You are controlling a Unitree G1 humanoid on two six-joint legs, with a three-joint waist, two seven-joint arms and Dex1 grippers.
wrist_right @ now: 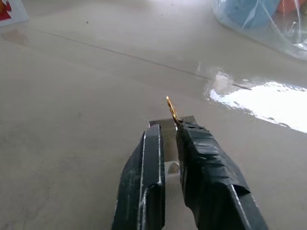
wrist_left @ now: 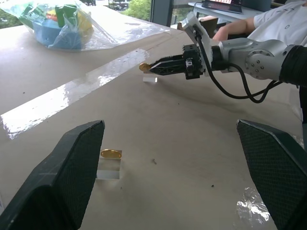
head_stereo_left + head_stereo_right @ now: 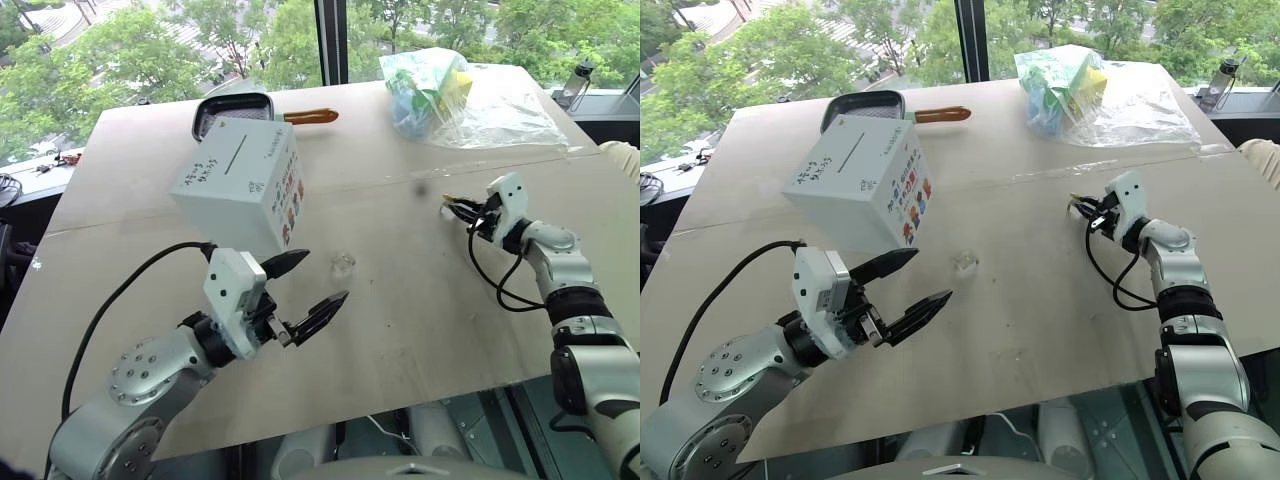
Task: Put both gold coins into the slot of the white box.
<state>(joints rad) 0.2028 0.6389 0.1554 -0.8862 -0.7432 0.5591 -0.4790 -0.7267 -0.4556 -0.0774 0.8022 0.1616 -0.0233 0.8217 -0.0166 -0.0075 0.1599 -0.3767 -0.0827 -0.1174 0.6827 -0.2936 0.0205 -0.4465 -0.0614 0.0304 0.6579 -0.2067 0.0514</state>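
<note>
Left claw (image 3: 312, 283) spread beside white box (image 3: 240, 190), right claw (image 2: 152, 66) pinching gold coin (image 2: 144, 67)

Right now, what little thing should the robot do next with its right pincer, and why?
Probably squeeze the right pincer firmly on the gold coin at its tips, then lift it off the small clear block. The coin sits right at the fingertips with a narrow gap between the jaws in the right wrist view, so the grip looks unsure.

white box (image 3: 240, 190) left, bag (image 3: 460, 95) far right
</note>
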